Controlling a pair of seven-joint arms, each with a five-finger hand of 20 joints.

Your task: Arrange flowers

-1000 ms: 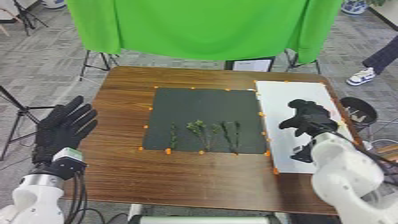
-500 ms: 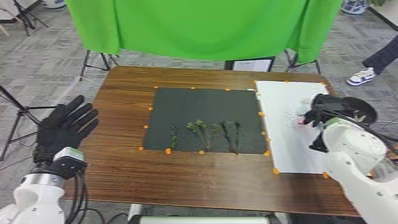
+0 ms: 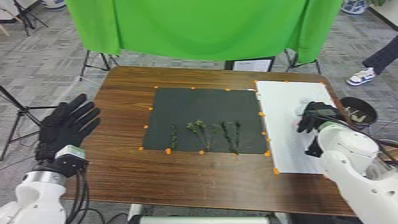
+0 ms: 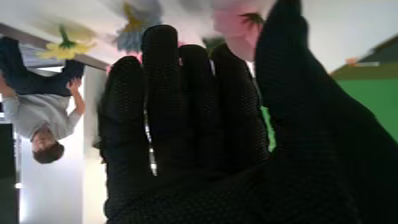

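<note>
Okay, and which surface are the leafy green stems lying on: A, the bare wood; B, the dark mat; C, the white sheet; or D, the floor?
B: the leafy green stems lie on the dark mat, on its half nearer the robot.

The right hand [image 3: 320, 112] wears black fabric, matt and finely pebbled. Below it is a smooth white sheet [image 3: 282, 100]; between it and the left hand [image 3: 60, 129], a matt, dark mat [image 3: 209, 104] on the grained wooden worktop [image 3: 178, 175]. Beyond both hands hangs softly folded green cloth [image 3: 204, 30].
</note>
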